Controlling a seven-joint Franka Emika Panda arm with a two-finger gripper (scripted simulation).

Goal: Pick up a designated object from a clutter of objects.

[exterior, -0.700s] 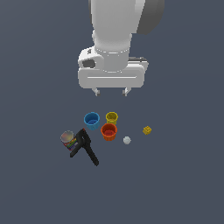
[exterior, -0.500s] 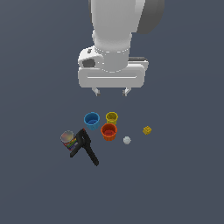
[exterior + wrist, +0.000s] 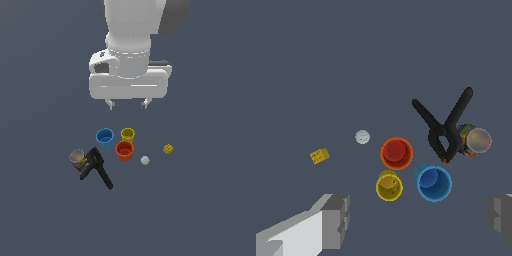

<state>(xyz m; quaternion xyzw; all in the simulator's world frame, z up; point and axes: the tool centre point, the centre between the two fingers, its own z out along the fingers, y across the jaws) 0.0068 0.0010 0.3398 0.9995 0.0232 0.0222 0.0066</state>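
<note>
The tiny white-grey ball [image 3: 145, 160] lies on the dark floor between the orange cup [image 3: 124, 150] and the yellow block [image 3: 168, 148]. It also shows in the wrist view [image 3: 362, 136]. The blue cup [image 3: 105, 137], yellow cup [image 3: 128, 134], black clamp [image 3: 96, 167] and colourful can [image 3: 77, 158] lie close together to the exterior view's left of the ball. My gripper [image 3: 128, 104] hangs open and empty well above the cups. In the wrist view its fingers [image 3: 336, 220] frame the cluster.
In the wrist view the orange cup [image 3: 396, 153], yellow cup [image 3: 389, 185], blue cup [image 3: 433, 182], clamp [image 3: 443, 129], can [image 3: 475, 140] and yellow block [image 3: 319, 156] all show. The ball stands apart from them on the floor.
</note>
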